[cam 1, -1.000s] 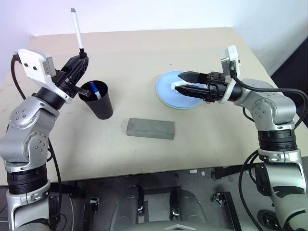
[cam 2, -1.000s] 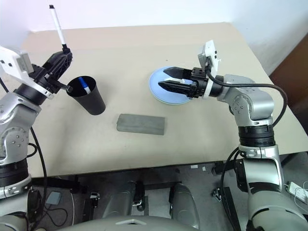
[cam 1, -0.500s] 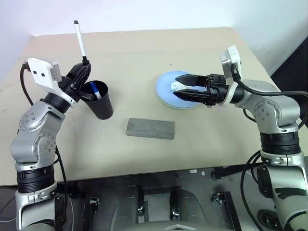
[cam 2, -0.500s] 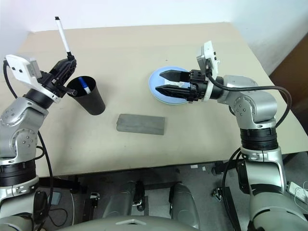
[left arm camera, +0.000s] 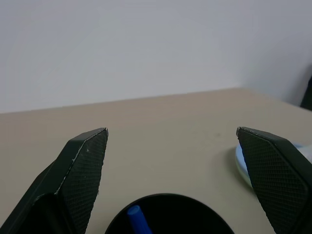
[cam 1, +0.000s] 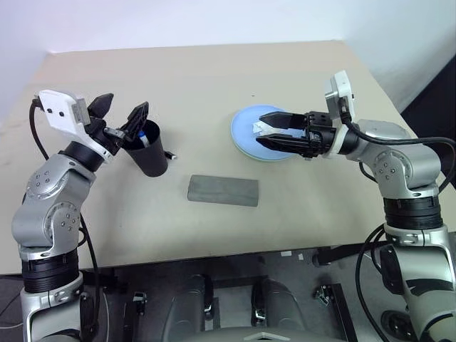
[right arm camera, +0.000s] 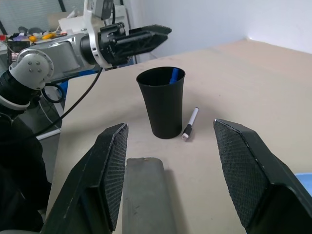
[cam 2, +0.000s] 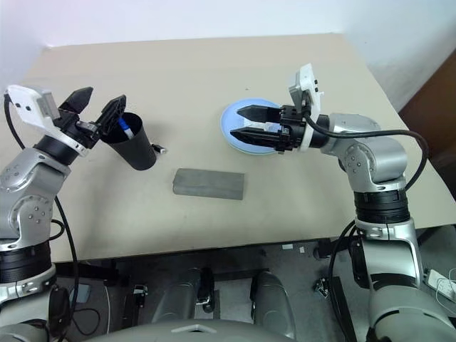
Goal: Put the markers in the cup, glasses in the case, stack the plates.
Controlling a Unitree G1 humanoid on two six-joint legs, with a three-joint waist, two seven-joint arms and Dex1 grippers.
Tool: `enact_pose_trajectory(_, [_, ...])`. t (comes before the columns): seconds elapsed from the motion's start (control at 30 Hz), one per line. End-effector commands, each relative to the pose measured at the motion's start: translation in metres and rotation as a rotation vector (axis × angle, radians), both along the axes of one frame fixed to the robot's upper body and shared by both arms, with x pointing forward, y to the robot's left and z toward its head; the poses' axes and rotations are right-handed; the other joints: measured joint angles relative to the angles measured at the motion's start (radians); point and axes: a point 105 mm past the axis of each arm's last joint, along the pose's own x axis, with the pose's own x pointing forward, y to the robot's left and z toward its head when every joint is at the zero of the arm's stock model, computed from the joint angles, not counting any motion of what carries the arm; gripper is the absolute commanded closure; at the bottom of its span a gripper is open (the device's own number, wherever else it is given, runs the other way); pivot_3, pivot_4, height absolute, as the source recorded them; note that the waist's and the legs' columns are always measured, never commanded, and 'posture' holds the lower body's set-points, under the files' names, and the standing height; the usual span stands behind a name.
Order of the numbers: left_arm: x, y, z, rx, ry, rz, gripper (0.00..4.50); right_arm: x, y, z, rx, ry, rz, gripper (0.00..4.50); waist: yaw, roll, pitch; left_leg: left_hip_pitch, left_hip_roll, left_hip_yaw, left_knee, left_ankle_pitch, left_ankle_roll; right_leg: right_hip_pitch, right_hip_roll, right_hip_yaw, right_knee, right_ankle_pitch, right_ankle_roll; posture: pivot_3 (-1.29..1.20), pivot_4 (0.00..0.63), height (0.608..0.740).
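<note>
My left claw (cam 1: 120, 116) stands wide over the cup (cam 1: 146, 148); the black-capped marker (right arm camera: 190, 122) lies on the bench (cam 1: 214, 85), touching the cup's base. I should regrasp it mid-barrel and release lower. Right claw (cam 1: 268, 130) hovers part-open, empty, above the plates (cam 1: 246, 135).

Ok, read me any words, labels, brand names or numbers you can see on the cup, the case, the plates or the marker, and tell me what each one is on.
None can be read.
Black cup: plain, no print.
Grey case: plain, no label.
Light blue plate: no marking shows.
Black-capped marker lying beside the cup: any print on its barrel is too small to read.
</note>
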Motion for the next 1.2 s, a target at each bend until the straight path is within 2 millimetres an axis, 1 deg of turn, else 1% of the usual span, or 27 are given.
enact_pose_trajectory(0.03, [-0.008, -0.002, 0.023, -0.012, -0.074, -0.019, 0.03, -0.001, 0.002, 0.011, 0.016, -0.046, 0.014, 1.55, 0.0, 0.0, 0.0, 0.0, 0.0, 0.0, 0.0, 0.0, 0.0, 0.0, 0.0, 0.0, 0.0, 0.0, 0.0, 0.0, 0.15, 0.719])
enact_pose_trajectory(0.17, [-0.01, 0.002, 0.037, -0.054, -0.103, -0.017, 0.03, -0.002, 0.003, 0.011, 0.02, -0.042, 0.021, 1.55, 0.0, 0.0, 0.0, 0.0, 0.0, 0.0, 0.0, 0.0, 0.0, 0.0, 0.0, 0.0, 0.0, 0.0, 0.0, 0.0, 0.15, 0.719])
enact_pose_trajectory(0.3, [-0.016, 0.014, 0.05, -0.028, -0.139, -0.008, 0.03, -0.003, 0.002, 0.013, 0.021, -0.044, 0.021, 1.55, -0.003, 0.0, 0.0, 0.0, 0.0, 0.0, 0.0, 0.001, -0.001, 0.0, 0.0, 0.0, 0.0, 0.0, 0.0, 0.0, 0.15, 0.719])
enact_pose_trajectory(0.43, [-0.024, 0.039, 0.063, -0.005, -0.159, 0.024, 0.03, -0.003, 0.002, 0.014, 0.021, -0.044, 0.021, 1.55, -0.002, 0.0, 0.0, 0.0, 0.0, 0.0, 0.0, 0.001, -0.002, 0.0, 0.001, 0.0, 0.0, 0.0, 0.0, 0.0, 0.15, 0.719])
enact_pose_trajectory(0.57, [-0.031, 0.066, 0.063, 0.044, -0.135, 0.061, 0.03, -0.003, 0.004, 0.013, 0.029, -0.044, 0.029, 1.55, -0.002, 0.0, 0.0, 0.0, 0.0, 0.0, 0.0, 0.0, -0.001, 0.0, 0.001, 0.0, 0.0, 0.0, 0.0, 0.0, 0.15, 0.719])
enact_pose_trajectory(0.63, [-0.033, 0.083, 0.06, 0.07, -0.116, 0.097, 0.03, -0.003, 0.005, 0.015, 0.038, -0.045, 0.029, 1.55, -0.003, 0.0, 0.0, 0.0, 0.0, 0.0, 0.0, 0.0, -0.001, -0.001, 0.001, 0.0, 0.0, 0.0, 0.0, 0.0, 0.15, 0.719])
enact_pose_trajectory(0.73, [-0.035, 0.099, 0.052, 0.097, -0.085, 0.127, 0.03, -0.003, 0.005, 0.016, 0.037, -0.047, 0.03, 1.55, -0.002, 0.0, 0.0, 0.0, 0.0, 0.0, 0.0, 0.0, -0.001, -0.001, 0.001, 0.0, 0.0, 0.0, 0.0, 0.0, 0.15, 0.719])
enact_pose_trajectory(0.83, [-0.035, 0.115, 0.036, 0.123, -0.034, 0.173, 0.03, -0.001, 0.01, 0.015, 0.035, -0.029, 0.031, 1.55, -0.002, 0.0, 0.0, 0.0, 0.0, 0.0, 0.0, 0.0, 0.0, -0.001, 0.0, 0.0, 0.0, 0.0, 0.0, 0.0, 0.15, 0.719])
enact_pose_trajectory(0.9, [-0.035, 0.12, 0.027, 0.122, -0.015, 0.189, 0.03, 0.004, 0.014, 0.016, 0.044, -0.017, 0.013, 1.55, -0.003, 0.0, 0.0, 0.0, 0.0, 0.0, -0.001, -0.001, -0.002, -0.001, 0.0, 0.0, -0.001, 0.0, 0.0, 0.0, 0.15, 0.719])
enact_pose_trajectory(0.93, [-0.036, 0.122, 0.02, 0.127, 0.003, 0.193, 0.03, 0.008, 0.018, 0.014, 0.038, -0.006, -0.002, 1.55, -0.004, 0.0, 0.0, 0.0, 0.0, 0.0, -0.001, -0.001, -0.002, -0.002, 0.0, 0.0, -0.001, 0.0, 0.0, 0.0, 0.15, 0.719])
enact_pose_trajectory(1.03, [-0.039, 0.118, 0.003, 0.108, 0.036, 0.163, 0.03, 0.014, 0.035, -0.001, -0.013, 0.014, -0.01, 1.55, -0.007, 0.0, 0.0, 0.0, 0.0, 0.0, -0.002, -0.002, -0.003, -0.003, -0.001, 0.001, -0.001, 0.0, 0.0, 0.0, 0.15, 0.719])
enact_pose_trajectory(1.2, [-0.043, 0.107, -0.01, 0.099, 0.061, 0.109, 0.03, 0.033, 0.067, -0.019, -0.061, 0.041, -0.049, 1.55, -0.009, 0.0, 0.0, -0.002, 0.0, 0.0, -0.002, 0.001, -0.008, -0.004, -0.001, 0.001, 0.0, 0.0, -0.001, 0.0, 0.15, 0.719])
